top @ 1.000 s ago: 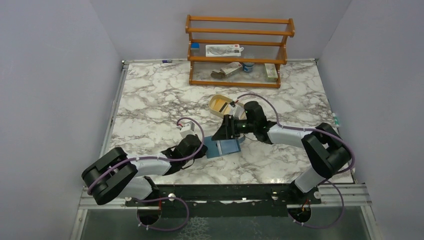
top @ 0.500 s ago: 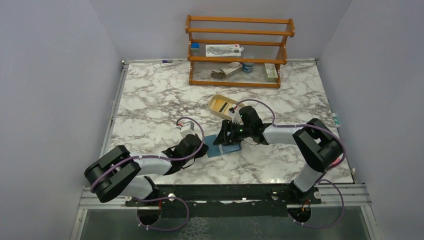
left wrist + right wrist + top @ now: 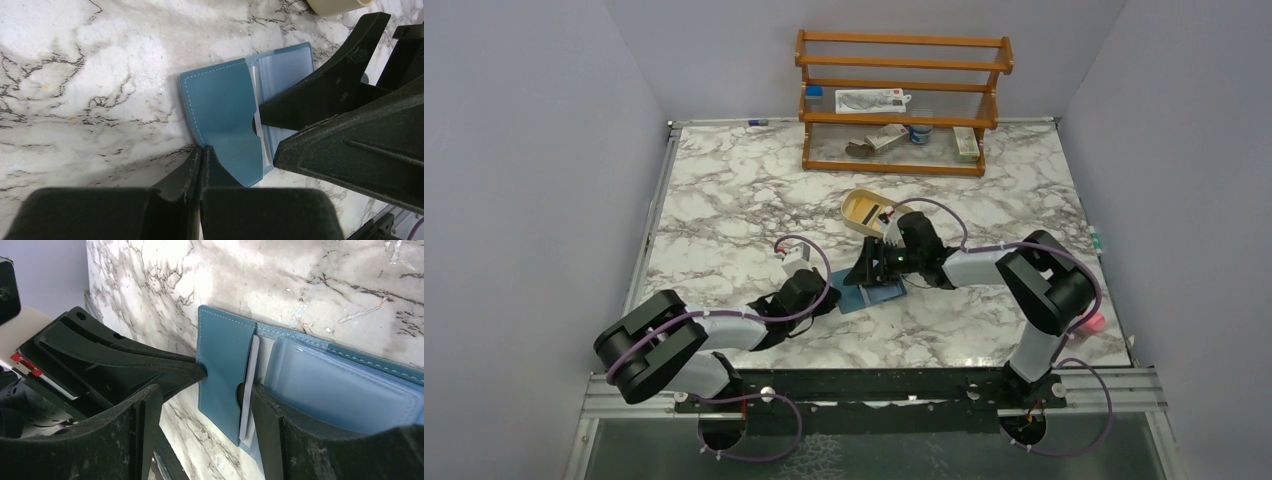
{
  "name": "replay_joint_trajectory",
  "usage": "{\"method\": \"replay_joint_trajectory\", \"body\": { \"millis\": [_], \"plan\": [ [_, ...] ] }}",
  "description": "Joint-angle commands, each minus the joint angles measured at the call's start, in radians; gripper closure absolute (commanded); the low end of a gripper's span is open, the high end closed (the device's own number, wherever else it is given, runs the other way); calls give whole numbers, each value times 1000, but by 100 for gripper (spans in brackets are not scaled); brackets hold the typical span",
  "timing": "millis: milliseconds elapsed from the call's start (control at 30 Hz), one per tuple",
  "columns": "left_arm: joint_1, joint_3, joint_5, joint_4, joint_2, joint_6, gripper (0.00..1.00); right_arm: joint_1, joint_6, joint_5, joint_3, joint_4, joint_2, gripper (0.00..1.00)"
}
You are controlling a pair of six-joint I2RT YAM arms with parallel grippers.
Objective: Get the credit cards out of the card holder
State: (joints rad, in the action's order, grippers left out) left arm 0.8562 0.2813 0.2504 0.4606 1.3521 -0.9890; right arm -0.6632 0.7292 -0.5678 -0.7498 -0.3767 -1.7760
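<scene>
The teal-blue card holder lies open on the marble, with pale clear sleeves on its right half. A pale card sticks a little out of the left pocket, also in the left wrist view. My left gripper is shut, its tips pressing on the holder's near-left edge. My right gripper is open and low over the holder. One of its fingers rests beside the card's edge, the other off the holder's left side. In the top view both grippers, left and right, meet at the holder.
An oval tan tray with yellow inside stands just behind the right gripper, with something pale in it. A wooden rack with small items stands at the back. A pink object lies at the right table edge.
My right gripper has moved down onto the open holder, its arm folding closer. The left arm and the holder have not moved.
</scene>
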Motion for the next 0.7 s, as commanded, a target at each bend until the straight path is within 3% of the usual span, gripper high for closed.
{"method": "replay_joint_trajectory", "body": {
  "millis": [0,467,667],
  "plan": [
    [-1,-32,-34,-68,35,-8,100,-32,50,-22,2,-27,-49,29],
    [-2,-59,-18,-55,-7,-29,100,-33,238,-323,86,-446,-45,30],
    [-2,-70,-8,-54,-47,-40,100,-37,197,-292,82,-376,-69,30]
  ]
}}
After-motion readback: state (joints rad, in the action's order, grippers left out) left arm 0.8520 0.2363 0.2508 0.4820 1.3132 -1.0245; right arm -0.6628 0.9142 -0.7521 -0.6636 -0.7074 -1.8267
